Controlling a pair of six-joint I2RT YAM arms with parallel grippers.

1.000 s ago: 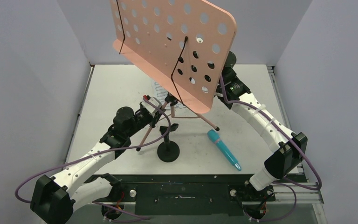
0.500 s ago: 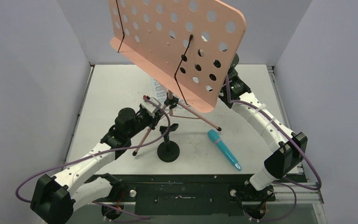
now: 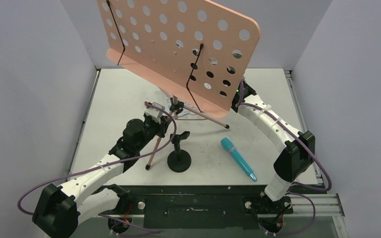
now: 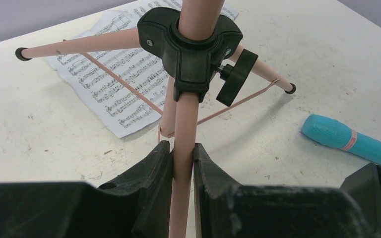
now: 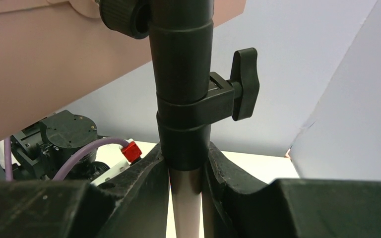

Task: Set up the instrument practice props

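On the counter [image 3: 114, 99]: one music stand [image 3: 178, 44], which my left gripper [image 4: 182, 163] and right gripper [image 5: 184, 171] clamped; one microphone [image 3: 238, 158]; one mic stand [image 3: 178, 159].

**Prop count on the table**

One pink perforated tripod music stand [image 3: 178, 44], with three pink tubular legs [image 4: 79, 44] and two thin black wire page retainers [image 3: 116, 34] on its desk. One teal plastic toy microphone [image 3: 238, 158]. One short black round-based mic stand [image 3: 178, 159]. White printed sheet-music paper [image 4: 119, 84] lies under the tripod: at least one page, and whether a second overlaps it cannot be told. Two white-and-black robot arms, the left arm [image 3: 104, 166] and the right arm [image 3: 273, 124].
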